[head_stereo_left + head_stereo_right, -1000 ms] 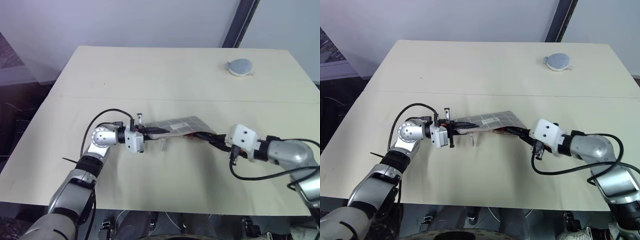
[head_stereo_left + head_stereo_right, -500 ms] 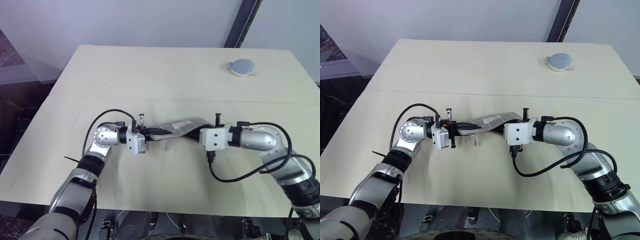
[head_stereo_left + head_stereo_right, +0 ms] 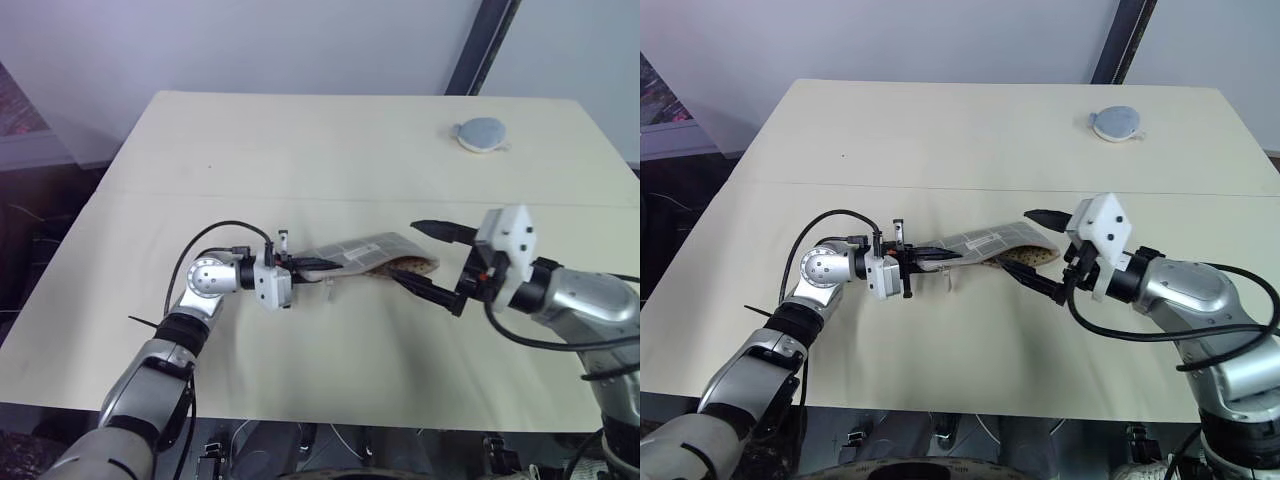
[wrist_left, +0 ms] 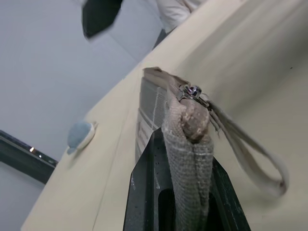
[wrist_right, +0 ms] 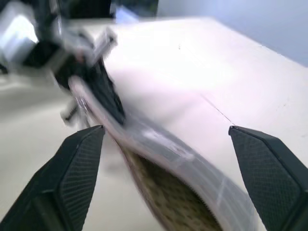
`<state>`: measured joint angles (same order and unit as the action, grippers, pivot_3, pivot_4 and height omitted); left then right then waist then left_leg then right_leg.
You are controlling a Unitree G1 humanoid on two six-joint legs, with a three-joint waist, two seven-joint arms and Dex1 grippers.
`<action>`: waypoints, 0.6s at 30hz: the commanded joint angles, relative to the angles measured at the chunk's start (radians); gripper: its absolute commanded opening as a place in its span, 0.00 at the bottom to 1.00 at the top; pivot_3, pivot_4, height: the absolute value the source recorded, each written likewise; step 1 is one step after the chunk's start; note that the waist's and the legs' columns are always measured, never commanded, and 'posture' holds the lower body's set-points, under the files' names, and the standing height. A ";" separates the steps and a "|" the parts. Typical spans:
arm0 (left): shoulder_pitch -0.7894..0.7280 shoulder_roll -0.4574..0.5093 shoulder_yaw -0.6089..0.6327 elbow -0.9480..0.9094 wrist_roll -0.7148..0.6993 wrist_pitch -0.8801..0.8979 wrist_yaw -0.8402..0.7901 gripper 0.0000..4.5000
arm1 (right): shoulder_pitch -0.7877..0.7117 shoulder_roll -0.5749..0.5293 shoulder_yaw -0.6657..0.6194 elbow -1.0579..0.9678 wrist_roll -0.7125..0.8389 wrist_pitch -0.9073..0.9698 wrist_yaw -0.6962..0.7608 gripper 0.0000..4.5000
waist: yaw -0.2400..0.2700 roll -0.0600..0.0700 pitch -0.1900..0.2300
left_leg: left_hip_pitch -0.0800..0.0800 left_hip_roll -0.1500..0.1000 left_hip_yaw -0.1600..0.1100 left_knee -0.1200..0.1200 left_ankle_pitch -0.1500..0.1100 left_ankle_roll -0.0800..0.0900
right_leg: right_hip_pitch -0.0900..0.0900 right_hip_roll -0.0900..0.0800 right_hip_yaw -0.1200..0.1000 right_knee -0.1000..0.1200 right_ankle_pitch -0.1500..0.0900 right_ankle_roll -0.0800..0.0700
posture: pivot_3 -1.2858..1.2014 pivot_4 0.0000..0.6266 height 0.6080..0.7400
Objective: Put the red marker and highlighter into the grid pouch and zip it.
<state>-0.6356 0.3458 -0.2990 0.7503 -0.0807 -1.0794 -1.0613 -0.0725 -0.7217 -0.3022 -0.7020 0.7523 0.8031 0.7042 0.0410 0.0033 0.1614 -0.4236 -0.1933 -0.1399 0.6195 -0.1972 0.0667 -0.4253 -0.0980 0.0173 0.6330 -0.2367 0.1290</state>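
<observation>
Left gripper [image 3: 300, 265] pinches the grid pouch [image 3: 365, 252] end; its white label [image 3: 349, 256] is unreadable; right gripper [image 3: 428, 259] gapes wide, empty.

The two head cameras look forward and down from above the near edge of the pale beige wooden table [image 3: 300, 140], taking in its whole top. Each wrist camera sits very close, sighting level along its own fingers; both share the grey grid-patterned fabric pouch [image 3: 372, 250], seen from opposite ends.
</observation>
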 commanded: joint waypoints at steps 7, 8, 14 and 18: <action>-0.099 -0.080 -0.003 0.014 0.179 0.032 0.220 0.00 | 0.158 0.189 0.173 -0.039 0.061 0.149 -0.313 0.95 | -0.006 0.000 0.000 | -0.002 0.000 0.002 0.001 0.000 0.000 | 0.001 -0.001 0.001 0.000 0.000 0.001 | 0.52 0.24 1.00; -0.104 -0.079 -0.014 0.012 0.202 0.022 0.227 0.00 | 0.148 0.209 0.204 -0.018 0.031 0.139 -0.333 0.95 | -0.007 0.000 -0.001 | -0.001 0.000 0.002 0.001 0.000 0.000 | 0.001 0.000 0.001 0.000 0.001 0.001 | 0.52 0.24 1.00; -0.143 -0.074 -0.031 0.049 0.318 0.024 0.325 0.00 | 0.038 0.348 0.223 0.099 0.016 0.106 -0.407 0.95 | -0.003 0.000 0.000 | -0.001 0.000 0.001 0.002 0.000 0.000 | -0.001 0.001 0.001 0.001 0.001 0.002 | 0.52 0.24 1.00; -0.156 -0.071 -0.033 0.069 0.340 0.023 0.375 0.00 | 0.003 0.393 0.233 0.118 0.037 0.113 -0.414 0.95 | -0.002 0.000 -0.001 | -0.001 0.000 0.001 0.003 0.000 0.000 | -0.001 0.001 0.000 0.001 0.002 0.004 | 0.52 0.24 1.00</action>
<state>-0.7677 0.2748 -0.3384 0.8254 0.2541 -1.0508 -0.7147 -0.0540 -0.3433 -0.0702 -0.5805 0.7692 0.9283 0.2953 0.0392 0.0029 0.1608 -0.4243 -0.1935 -0.1387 0.6222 -0.1970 0.0666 -0.4262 -0.0970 0.0176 0.6336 -0.2336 0.1342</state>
